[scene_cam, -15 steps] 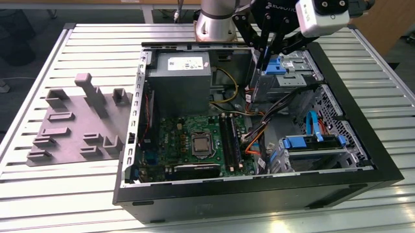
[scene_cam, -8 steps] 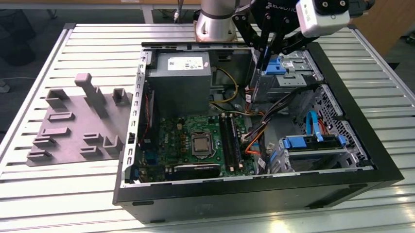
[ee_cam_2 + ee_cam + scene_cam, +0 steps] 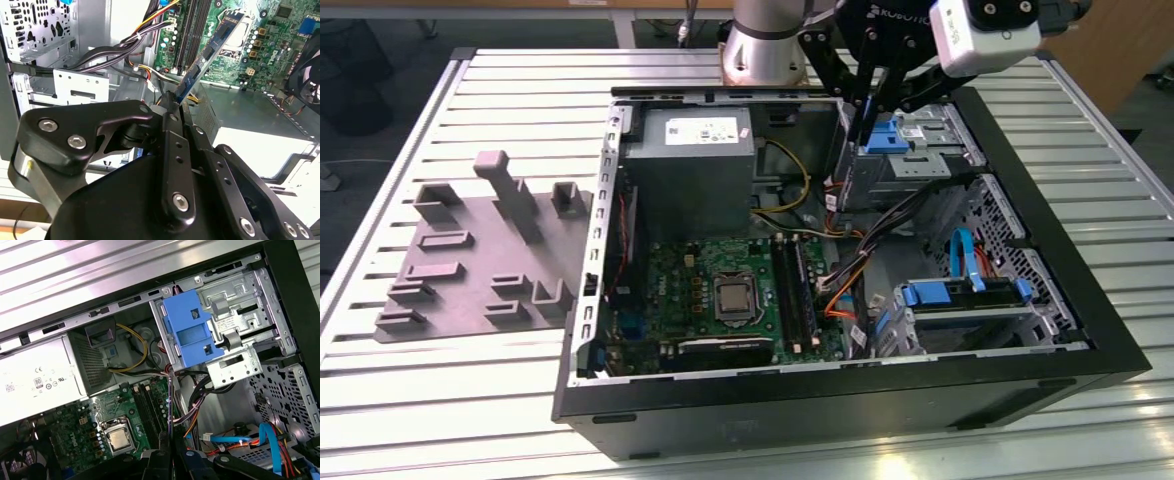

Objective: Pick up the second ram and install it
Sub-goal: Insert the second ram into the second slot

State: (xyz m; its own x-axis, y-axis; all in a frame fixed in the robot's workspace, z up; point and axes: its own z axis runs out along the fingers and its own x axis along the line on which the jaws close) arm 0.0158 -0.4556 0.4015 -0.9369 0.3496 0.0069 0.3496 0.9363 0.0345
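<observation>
Open computer case point(image 3: 1067, 330) lying on its side on a slatted tabletop point(image 3: 400, 400), with the arm reaching in from the far edge. The tool point(image 3: 179, 95) is pressed together on the ram point(image 3: 212, 47), pinching the stick by one short end so that the rest juts out beyond the fingertips. In the second wrist view the ram appears as a thin blue board held edge-on, hanging above the motherboard point(image 3: 270, 45) and apart from it, its free end over the region of the CPU socket, beside the long black slots point(image 3: 192, 25). In the exterior view the tool point(image 3: 861, 135) sits high in the case, beside the power supply point(image 3: 694, 150) and the drive cage with its blue clip point(image 3: 887, 135); the slots point(image 3: 790, 280) lie well below it, so the ram is not yet seated.

Handling, by judgement: the stick is light and stiff, yet thin and fragile. Its flat faces carry chips and its lower edge carries contacts, so hold is best taken on the short ends or top edge. A grip at one end leaves it free to tilt.

A grey fixture plate point(image 3: 480, 260) rests on the tabletop beside the case.
</observation>
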